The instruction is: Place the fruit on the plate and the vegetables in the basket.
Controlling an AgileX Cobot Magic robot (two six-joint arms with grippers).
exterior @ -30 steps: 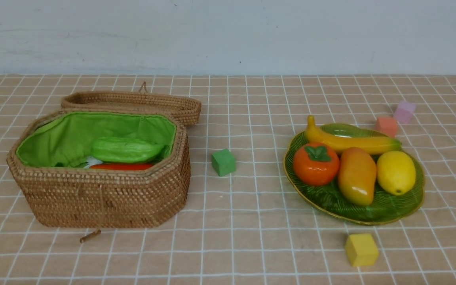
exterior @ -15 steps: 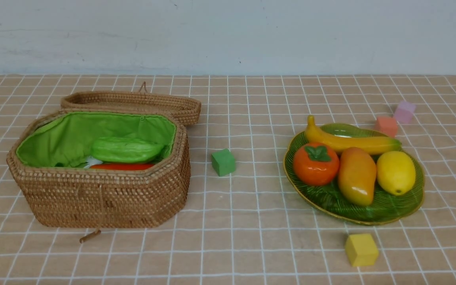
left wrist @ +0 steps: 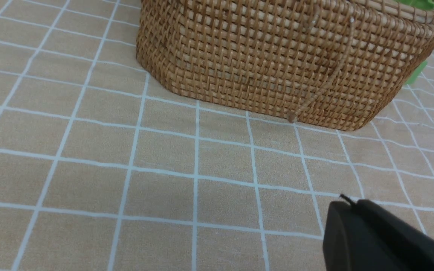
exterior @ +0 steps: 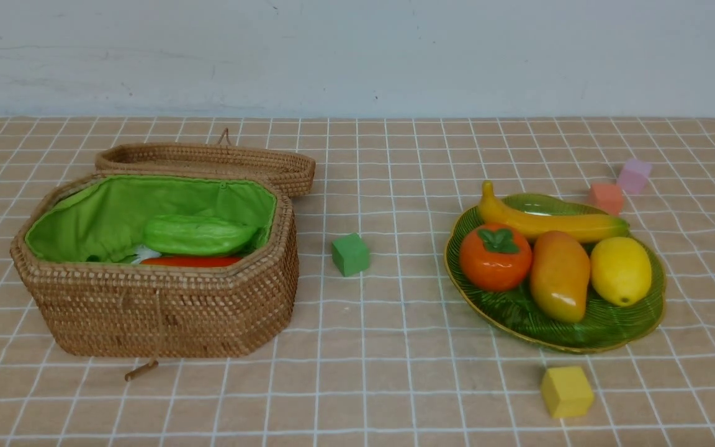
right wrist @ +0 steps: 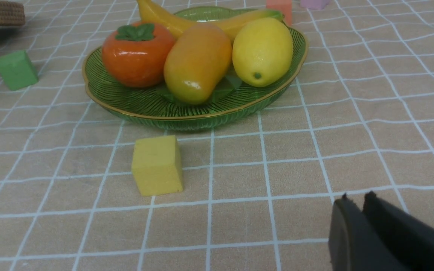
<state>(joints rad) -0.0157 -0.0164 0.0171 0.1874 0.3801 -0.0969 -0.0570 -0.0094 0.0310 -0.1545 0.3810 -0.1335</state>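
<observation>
fruit is seen on the plate [exterior: 649, 310] at right of the frame: banana [exterior: 544, 220], persimmon [exterior: 495, 257], mango [exterior: 560, 275], lemon [exterior: 620, 270]. gourd [exterior: 197, 234] and carrot [exterior: 190, 262] are held in the basket [exterior: 165, 310] at left. left end effector [left wrist: 347, 205] is pressed together, empty; right end effector [right wrist: 354, 201] is parted by a slit, empty, near the yellow cube [right wrist: 157, 165].

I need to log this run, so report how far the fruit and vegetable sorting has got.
Done: the banana, persimmon, mango and lemon lie on the plate. The gourd and an orange-red piece that looks like the carrot lie in the basket. In hand: nothing. Left: no fruit or vegetable lies on the cloth, only foam cubes. No eggplant shows, perhaps hidden in the basket.
</observation>
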